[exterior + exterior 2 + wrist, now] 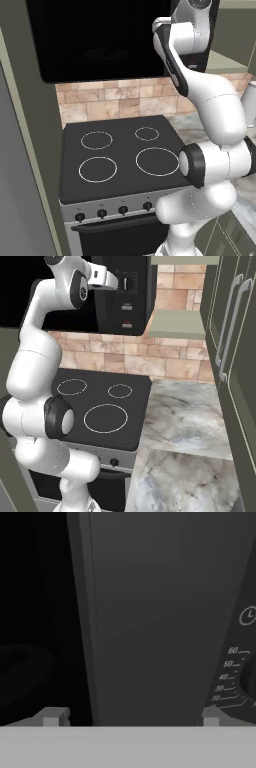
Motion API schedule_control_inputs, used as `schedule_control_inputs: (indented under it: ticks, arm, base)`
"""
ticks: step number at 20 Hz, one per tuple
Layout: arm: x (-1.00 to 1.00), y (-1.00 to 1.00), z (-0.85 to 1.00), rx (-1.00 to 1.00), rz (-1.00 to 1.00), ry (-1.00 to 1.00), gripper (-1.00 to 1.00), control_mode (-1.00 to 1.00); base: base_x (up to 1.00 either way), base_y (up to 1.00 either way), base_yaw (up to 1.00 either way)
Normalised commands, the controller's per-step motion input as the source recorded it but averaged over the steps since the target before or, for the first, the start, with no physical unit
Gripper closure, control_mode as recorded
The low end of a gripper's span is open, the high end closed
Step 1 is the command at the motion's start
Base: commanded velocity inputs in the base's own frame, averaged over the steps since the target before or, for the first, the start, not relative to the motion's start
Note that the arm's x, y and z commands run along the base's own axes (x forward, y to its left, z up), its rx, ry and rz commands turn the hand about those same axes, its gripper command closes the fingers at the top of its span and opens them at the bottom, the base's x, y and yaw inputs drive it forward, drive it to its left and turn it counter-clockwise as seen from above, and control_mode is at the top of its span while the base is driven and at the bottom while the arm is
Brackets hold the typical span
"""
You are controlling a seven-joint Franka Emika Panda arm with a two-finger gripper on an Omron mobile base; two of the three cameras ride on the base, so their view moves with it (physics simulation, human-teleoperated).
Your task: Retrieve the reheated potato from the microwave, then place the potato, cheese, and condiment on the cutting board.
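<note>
1. I have the arm raised to the large black boxy microwave above the black four-ring stove.
2. My gripper faces the door edge beside the dial, fingertips spread wide, holding nothing.
3. I judge this the door-opening step.
4. Next: hook the edge, swing outward.

A black glass stovetop with four white ring burners sits above a row of dark knobs. Beside it runs a grey marbled worktop, backed by tan stone tiles.
</note>
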Motion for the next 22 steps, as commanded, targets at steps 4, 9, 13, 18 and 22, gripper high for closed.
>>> schedule_control_inputs:
  ticks: [4,9,13,18,22]
  arm:
    - [0.24,0.02,-0.20,0.07,0.00,0.00,1.00,-1.00]
    - [0.33,0.33,-0.11,0.04,0.00,-0.08,1.00,-1.00]
    - [0.12,0.46,-0.14,0.04,0.00,-0.08,1.00,-1.00]
    - [-0.16,0.50,-0.08,0.10,0.00,-0.05,1.00,-1.00]
    - [-0.41,0.40,0.00,0.06,0.04,-0.02,1.00,-1.00]
  base:
    - [0.00,0.00,0.00]
    - [0.00,0.00,0.00]
    - [0.00,0.00,0.00]
    - [0.00,0.00,0.00]
    - [0.00,0.00,0.00]
